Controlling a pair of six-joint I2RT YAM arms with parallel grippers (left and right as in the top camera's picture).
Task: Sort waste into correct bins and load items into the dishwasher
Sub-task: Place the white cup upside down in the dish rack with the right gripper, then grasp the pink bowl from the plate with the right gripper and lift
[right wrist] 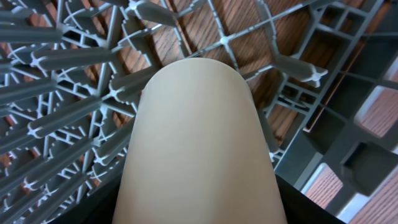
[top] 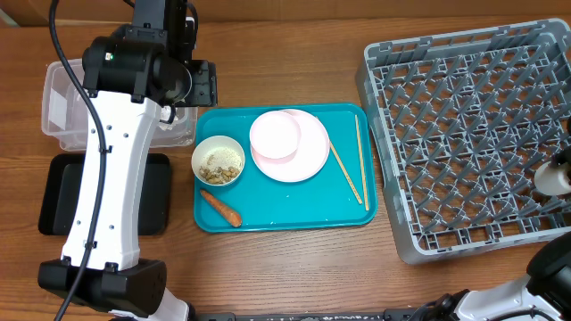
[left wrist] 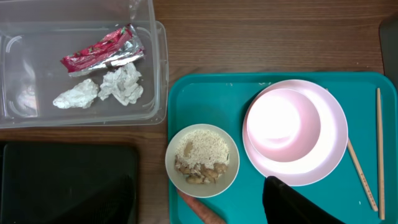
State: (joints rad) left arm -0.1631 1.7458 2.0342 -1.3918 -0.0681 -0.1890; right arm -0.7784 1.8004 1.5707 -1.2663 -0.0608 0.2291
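The right hand [top: 560, 166] clamps the white cup [right wrist: 199, 143], long axis pointing into the dish rack [right wrist: 62, 93]; the overhead view shows only a sliver of the cup. The left hand [left wrist: 298, 202] is part open.

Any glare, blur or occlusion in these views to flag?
Left wrist: pink bowl blown out to near white, reflections on the clear tub wall. Right wrist: white cup fills the frame, soft; dish rack behind is sharper. Overhead: evenly lit, left arm covers part of tub and black tray.
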